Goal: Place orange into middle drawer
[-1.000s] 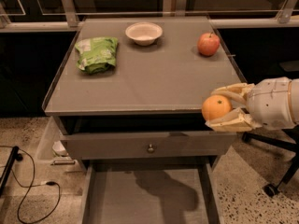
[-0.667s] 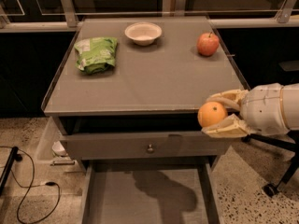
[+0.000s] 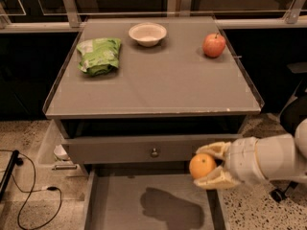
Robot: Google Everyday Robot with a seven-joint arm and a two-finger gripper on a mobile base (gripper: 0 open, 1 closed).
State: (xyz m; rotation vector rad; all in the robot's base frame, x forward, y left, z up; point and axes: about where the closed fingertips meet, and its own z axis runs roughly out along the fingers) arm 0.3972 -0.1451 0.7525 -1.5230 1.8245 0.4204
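Orange (image 3: 202, 166), smooth, round, clamped in cream gripper (image 3: 199, 168), over flat grey open middle drawer (image 3: 112, 202)

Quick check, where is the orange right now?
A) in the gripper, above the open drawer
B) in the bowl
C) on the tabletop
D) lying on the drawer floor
A: the gripper is clamped on the orange, over the right side of the open middle drawer.

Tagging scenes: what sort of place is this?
Likely an office kitchenette or test lab: grey drawer cabinet on terrazzo floor, with a snack bag, bowl and apple on top. The tool holds the orange above the open middle drawer, at right.
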